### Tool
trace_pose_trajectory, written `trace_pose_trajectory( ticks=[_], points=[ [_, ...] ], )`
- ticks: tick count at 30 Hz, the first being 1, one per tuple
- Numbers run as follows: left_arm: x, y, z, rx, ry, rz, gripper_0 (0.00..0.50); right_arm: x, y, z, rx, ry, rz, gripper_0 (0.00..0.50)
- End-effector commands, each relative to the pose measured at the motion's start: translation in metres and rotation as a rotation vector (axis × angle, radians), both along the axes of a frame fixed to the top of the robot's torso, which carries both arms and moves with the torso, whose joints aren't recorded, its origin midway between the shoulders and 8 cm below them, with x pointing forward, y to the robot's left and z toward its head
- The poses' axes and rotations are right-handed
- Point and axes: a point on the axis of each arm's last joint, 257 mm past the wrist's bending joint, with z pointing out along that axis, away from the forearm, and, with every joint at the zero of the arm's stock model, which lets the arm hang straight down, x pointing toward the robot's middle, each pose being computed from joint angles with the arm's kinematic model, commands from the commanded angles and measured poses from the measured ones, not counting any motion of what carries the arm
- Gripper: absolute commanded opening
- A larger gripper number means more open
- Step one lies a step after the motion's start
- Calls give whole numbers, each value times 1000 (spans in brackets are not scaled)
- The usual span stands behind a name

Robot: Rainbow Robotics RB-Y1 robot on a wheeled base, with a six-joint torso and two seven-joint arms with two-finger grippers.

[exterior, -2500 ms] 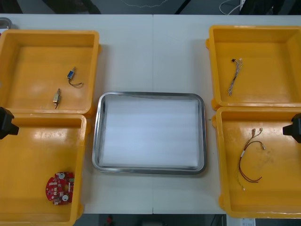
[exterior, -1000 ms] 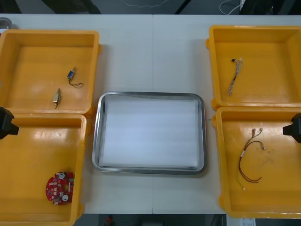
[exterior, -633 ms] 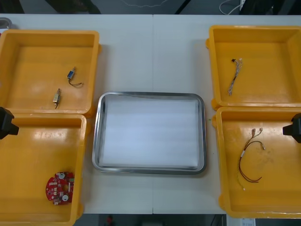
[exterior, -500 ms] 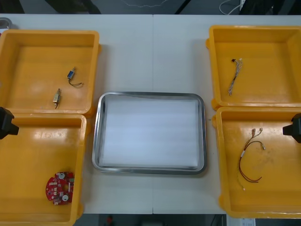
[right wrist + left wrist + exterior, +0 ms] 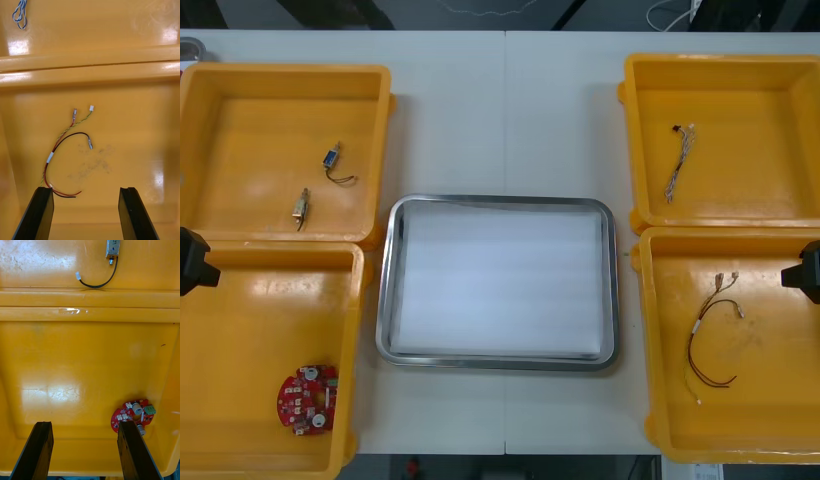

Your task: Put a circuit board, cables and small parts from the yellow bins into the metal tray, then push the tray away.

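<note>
- Tray (image 5: 385, 300): centre of the table (image 5: 500, 110), between the four bins, so either arm can reach it. White inside, nothing in it; the task is judged not yet begun.
- Board (image 5: 307, 399): flat in the left near bin (image 5: 240, 320), component side up, close to the wall on the tray side.
- Left tool (image 5: 84, 425): over the outer far corner of the left near bin, fingers wide apart, holding nothing. It looks down into the bin with the board just beyond one fingertip, and is judged poised for that pick.
- Right tool (image 5: 86, 189): over the outer side of the right near bin (image 5: 770, 400), fingers wide apart, empty.
- Red-yellow cable (image 5: 710, 340): a loose loop on the floor of the right near bin, lying ahead of the right tool's fingers; a likely first target.
- Blue-white cable (image 5: 678, 160): in the right far bin (image 5: 750, 120), apart from the walls.
- Small parts (image 5: 332, 158): two, in the left far bin (image 5: 240, 130), near each other but not touching; one trails a short black lead.
</note>
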Motion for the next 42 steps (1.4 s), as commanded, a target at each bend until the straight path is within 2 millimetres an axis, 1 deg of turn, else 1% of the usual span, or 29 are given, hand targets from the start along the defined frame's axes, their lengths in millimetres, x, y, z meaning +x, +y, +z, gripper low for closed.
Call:
trace_pose_trajectory(
  ticks=[1, 14, 15, 16, 18, 19, 22, 28, 33, 37, 42],
  points=[
    [-3, 14, 11, 77, -8, -73, 500, -6, -6, 5, -48, -1, 8, 500],
    [-3, 14, 11, 77, -8, -73, 500, -6, -6, 5, -48, -1, 8, 500],
    [-10, 5, -9, 41, 38, -83, 500, -6, -6, 5, -48, -1, 8, 500],
    [-11, 2, -11, 35, 43, -89, 500, -5, -8, 7, -49, -9, 1, 500],
    [-9, 2, -8, 39, 39, -97, 500, -6, -8, 6, -44, -6, -2, 500],
    [-9, 2, -8, 40, 37, -102, 500, -4, -8, 11, -49, -21, -1, 500],
    [-9, -1, -7, 40, 38, -124, 500, -5, -8, 16, -70, -42, -3, 500],
    [-5, -4, -5, 70, 21, -252, 500, -5, -7, 13, -87, -53, -34, 500],
    [-4, -14, -11, 57, -4, -358, 500, -6, 2, 7, -27, -58, -84, 500],
    [-6, -24, -18, 52, -22, -461, 500, -9, 18, -3, 64, -50, -151, 500],
    [-6, -27, -29, 106, -40, -622, 500, -12, 39, -17, 151, -22, -208, 500]
  ],
)
